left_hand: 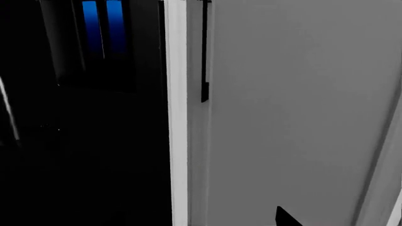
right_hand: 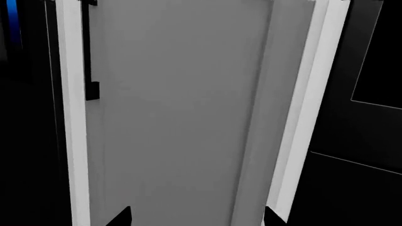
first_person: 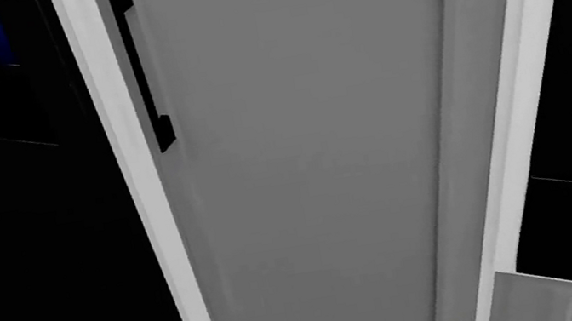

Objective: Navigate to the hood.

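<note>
A tall grey cabinet door (first_person: 311, 174) with a black handle (first_person: 144, 88) fills the head view between dark panels, no hood shows, and neither tool's grip state can be told from its dark tips.

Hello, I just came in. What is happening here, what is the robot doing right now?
The robot is driving through a kitchen to find the hood, and it handles nothing. It faces a tall grey cabinet door with a black handle along the door's left edge. Dark appliances stand on both sides. No hood shows in any view. Only dark gripper tips show at the picture edges, so I cannot tell whether they are open or shut.
</note>
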